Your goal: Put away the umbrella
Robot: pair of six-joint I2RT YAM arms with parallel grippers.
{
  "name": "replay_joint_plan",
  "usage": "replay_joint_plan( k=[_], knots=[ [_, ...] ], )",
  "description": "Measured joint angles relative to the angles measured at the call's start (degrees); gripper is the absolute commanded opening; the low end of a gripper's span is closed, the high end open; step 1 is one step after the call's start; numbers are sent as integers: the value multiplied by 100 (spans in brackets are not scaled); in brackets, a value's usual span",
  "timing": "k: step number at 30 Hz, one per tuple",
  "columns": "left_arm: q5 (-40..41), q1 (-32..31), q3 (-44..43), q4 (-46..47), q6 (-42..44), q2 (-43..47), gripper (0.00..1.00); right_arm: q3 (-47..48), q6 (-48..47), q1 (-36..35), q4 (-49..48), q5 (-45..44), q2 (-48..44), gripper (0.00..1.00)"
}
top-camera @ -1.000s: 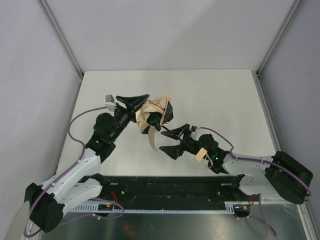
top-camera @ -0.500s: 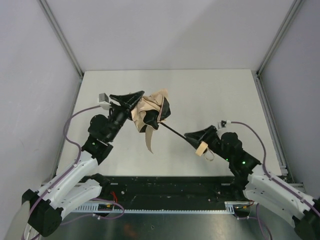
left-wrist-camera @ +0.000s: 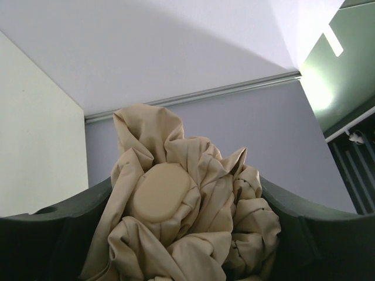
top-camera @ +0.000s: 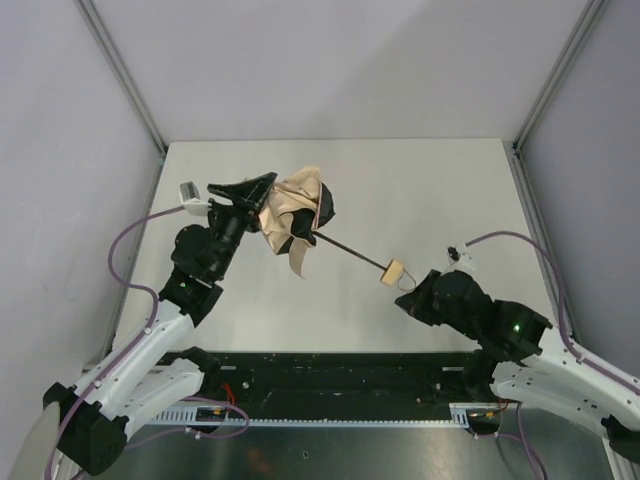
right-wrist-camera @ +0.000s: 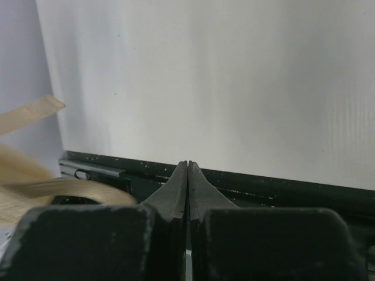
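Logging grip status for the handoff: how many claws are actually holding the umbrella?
1. The left claw clamps the bunched fabric of the umbrella. The right claw, near the handle, is shut on nothing.

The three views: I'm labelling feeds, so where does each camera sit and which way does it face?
Top external: above and behind the robot, looking down on the table; left arm and right arm show, left gripper holding the umbrella.
Left wrist: on that wrist, facing between its fingers into bunched fabric.
Right wrist: facing past the shut right gripper to table and black rail.
Top and left wrist share the umbrella fabric.
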State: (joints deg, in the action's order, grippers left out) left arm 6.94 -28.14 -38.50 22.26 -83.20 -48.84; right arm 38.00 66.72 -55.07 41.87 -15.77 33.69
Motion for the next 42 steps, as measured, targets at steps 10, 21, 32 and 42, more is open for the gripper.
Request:
replay_joint_plan(
  k=[10, 21, 32, 42],
  knots=[
    [216, -251, 42, -175, 216, -22, 0, 1965, -1003, -470, -501, -531, 2568, 0],
    [295, -551, 90, -229, -105, -164, 0, 2977, -1429, -345, -1541, -133, 3611, 26],
    [83, -485, 87, -160, -546, -227, 0, -44, 256, 616, -3215, 2111, 1906, 91],
    [11, -483, 79, -39, -743, -238, 0, -621, 3213, -28, -5329, 2653, 2424, 89]
  ],
)
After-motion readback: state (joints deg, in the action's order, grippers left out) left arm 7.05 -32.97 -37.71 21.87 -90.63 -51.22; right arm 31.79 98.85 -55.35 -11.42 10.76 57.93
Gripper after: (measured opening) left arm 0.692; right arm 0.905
